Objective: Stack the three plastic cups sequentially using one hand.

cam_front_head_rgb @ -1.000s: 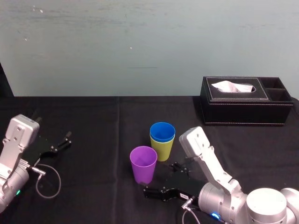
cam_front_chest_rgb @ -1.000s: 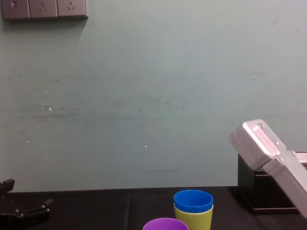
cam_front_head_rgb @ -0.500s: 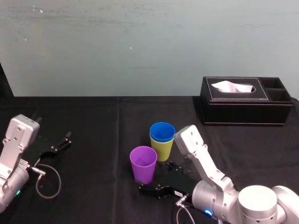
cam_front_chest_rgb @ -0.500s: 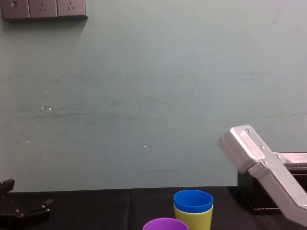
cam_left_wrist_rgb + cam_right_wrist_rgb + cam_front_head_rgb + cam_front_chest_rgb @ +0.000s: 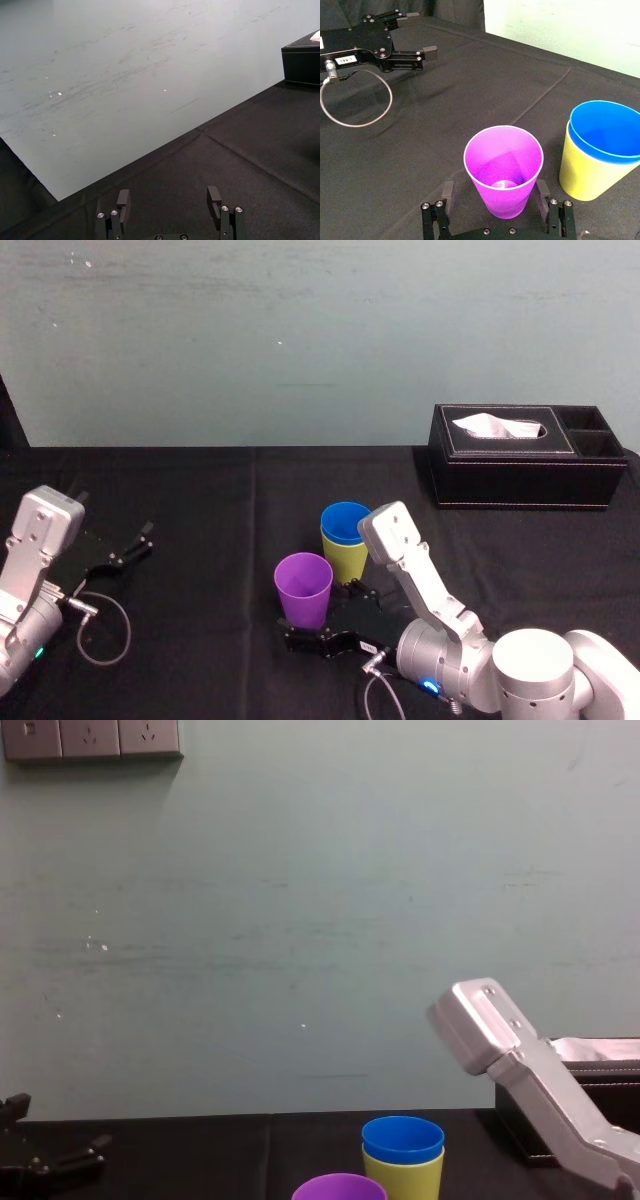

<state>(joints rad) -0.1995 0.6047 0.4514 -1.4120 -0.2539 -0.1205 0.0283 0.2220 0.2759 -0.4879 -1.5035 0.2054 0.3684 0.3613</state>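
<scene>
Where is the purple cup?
In the head view the purple cup stands mid-table, just left of the blue cup nested in the yellow-green cup, between the open fingers of the right gripper.

Blue-and-yellow cup pair (image 5: 592, 155) just beside purple cup (image 5: 503, 172)

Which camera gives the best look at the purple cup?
The right wrist view: the purple cup stands close, its inside visible, between the open fingers of the right tool. The head view shows it farther off, from above. In the chest view, its rim peeks over the bottom edge.
</scene>
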